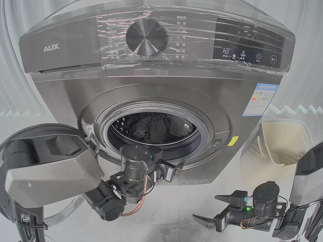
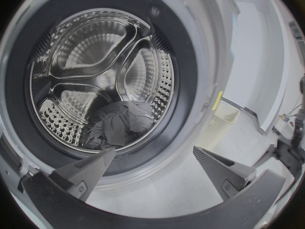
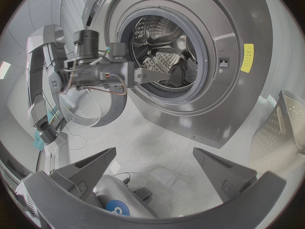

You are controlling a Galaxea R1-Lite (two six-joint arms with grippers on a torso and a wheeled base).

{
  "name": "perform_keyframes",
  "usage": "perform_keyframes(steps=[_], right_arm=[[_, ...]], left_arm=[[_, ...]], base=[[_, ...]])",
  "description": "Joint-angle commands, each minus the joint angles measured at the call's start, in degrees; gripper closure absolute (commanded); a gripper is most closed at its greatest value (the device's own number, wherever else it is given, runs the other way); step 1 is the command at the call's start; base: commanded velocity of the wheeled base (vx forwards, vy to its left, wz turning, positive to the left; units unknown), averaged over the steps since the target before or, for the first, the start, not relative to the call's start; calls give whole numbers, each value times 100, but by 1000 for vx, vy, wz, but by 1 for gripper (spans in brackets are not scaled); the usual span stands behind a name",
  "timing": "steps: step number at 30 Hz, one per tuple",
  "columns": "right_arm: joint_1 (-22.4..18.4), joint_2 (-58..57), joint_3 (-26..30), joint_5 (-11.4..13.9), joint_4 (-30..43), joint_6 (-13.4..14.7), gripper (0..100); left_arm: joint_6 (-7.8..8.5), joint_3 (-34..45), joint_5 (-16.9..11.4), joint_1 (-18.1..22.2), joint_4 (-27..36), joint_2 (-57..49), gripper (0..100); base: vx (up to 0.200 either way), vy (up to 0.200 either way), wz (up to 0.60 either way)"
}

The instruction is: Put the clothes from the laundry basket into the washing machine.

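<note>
Dark grey clothes (image 1: 158,126) lie bunched in the drum of the silver washing machine (image 1: 161,84), whose round door stands open. Through the left wrist view the pile (image 2: 117,128) rests on the drum's bottom. My left gripper (image 1: 176,170) (image 2: 153,151) hangs open and empty just outside the lower rim of the opening. The cream laundry basket (image 1: 279,148) leans by the machine's right side, and the part of its inside that I see holds nothing. My right gripper (image 1: 206,207) (image 3: 154,151) is open and empty, low over the floor in front of the basket.
The open door (image 3: 85,108) with its glass bowl swings out on the machine's left, behind my left arm. Pale floor (image 1: 175,212) lies between the two grippers. A cable and a small pedal-like block (image 3: 143,193) lie on the floor near the base.
</note>
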Motion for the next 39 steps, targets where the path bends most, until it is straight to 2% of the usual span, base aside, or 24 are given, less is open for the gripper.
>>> perform_keyframes(steps=[1,5,7,8,10,12,18,20,22,23,25,26,27,29,33,36,39], right_arm=[[-25,-151,52,1,-1,-7,0],[-34,-336,61,-8,7,-7,0],[-87,-626,61,-34,16,-25,0],[-87,-626,61,-34,16,-25,0],[-157,-968,26,-52,7,-51,0],[-201,-1153,-27,-61,7,-51,0],[-385,-1399,-89,-87,7,-69,0],[-482,-1469,-54,-149,16,-87,0],[-544,-1645,52,-316,16,-104,0],[-552,-1715,105,-360,16,-113,0],[-579,-1970,236,-456,95,-95,0],[-579,-1970,236,-456,95,-95,0],[-719,-2111,236,-614,130,-113,0],[-922,-2243,236,-702,139,-148,0],[-1203,-2559,236,-720,324,-166,0],[-1264,-2928,236,-720,790,-174,0],[-1256,-3412,236,-781,1466,-174,0]], left_arm=[[-59,1229,-11,-485,-449,-1141,0],[-174,1616,6,-626,-819,-1501,0],[-358,2055,15,-678,-1021,-1923,0],[-358,2055,15,-678,-1021,-1923,0],[-657,2750,15,-845,-994,-2626,0],[-780,3154,24,-960,-968,-3083,0],[-877,4068,15,-969,-906,-4085,0],[-1035,4270,15,-951,-889,-4261,0],[-1290,4481,33,-898,-915,-4428,0],[-1351,4543,33,-898,-933,-4490,0],[-1510,4569,33,-687,-827,-4727,0],[-1510,4569,33,-687,-827,-4727,0],[-1518,4569,33,-424,-678,-4947,0],[-1501,4569,33,-239,-502,-5052,0],[-1483,4569,24,183,-72,-5386,0],[-1457,4569,-55,508,482,-5826,0],[-1290,4569,-90,587,1089,-6291,0]], base=[[0,0,0],[0,0,0],[0,0,0],[0,0,0],[0,0,0],[0,0,0],[0,0,0],[0,0,0],[0,0,0],[0,0,0],[0,0,0],[0,0,0],[0,0,0],[0,0,0],[0,0,0],[0,0,0],[-67,0,0]])
